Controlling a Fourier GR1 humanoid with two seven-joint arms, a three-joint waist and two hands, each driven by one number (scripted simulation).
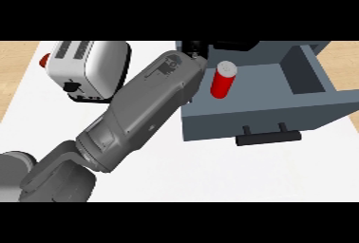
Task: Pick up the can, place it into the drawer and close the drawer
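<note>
Head view: the red cylindrical can with a white top (pixel 223 79) stands upright inside the open blue-grey box-shaped drawer (pixel 266 116), left of its inner partition. The drawer is pulled out toward the near side; its dark bar handle (pixel 269 137) projects from the front panel. A grey forearm crosses from the lower left to the drawer's far-left corner, where the black left hand (pixel 194 48) shows only in part, just beside the can; whether it is released, clenched or grasping cannot be told. The right hand is not visible. A white toaster with a black lever (pixel 85 69) sits on the white desk (pixel 210 175), left of the drawer.

Handling, as judged: the can is rigid, light, smooth-walled, liable to tip. Take hold around the mid-body, fingers opposing thumb
</note>
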